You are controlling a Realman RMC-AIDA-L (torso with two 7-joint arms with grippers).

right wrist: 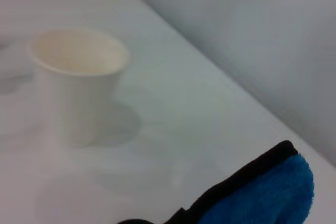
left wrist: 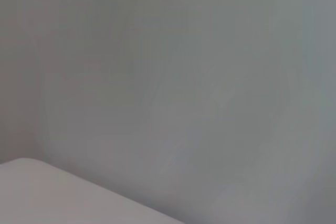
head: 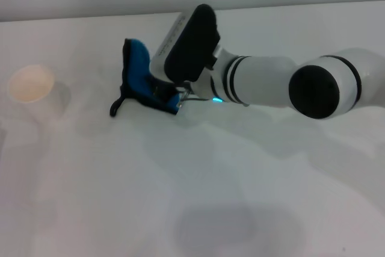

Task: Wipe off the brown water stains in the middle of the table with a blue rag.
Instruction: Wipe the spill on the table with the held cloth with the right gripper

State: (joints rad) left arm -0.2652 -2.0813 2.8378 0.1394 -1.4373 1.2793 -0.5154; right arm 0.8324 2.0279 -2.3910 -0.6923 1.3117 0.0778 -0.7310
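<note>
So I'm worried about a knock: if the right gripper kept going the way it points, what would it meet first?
Apart from the blue rag at the right gripper, probably the white cup farther left on the table; depth is unclear.

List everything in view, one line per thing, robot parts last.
rag: one, bright blue with black trim and a short black loop tail, on the table at the far middle, at the right gripper's tip; also seen in the right wrist view.
cup: one, white with cream inside, upright near the table's left edge, apart from the rag.
table: one, white, fills most of the head view.
stains: none clearly visible.
wall: grey, behind the table's far edge.
right gripper: one, white and black arm reaching in from the right, tip at the rag; fingers hidden under the wrist.
left gripper: not in view.
</note>
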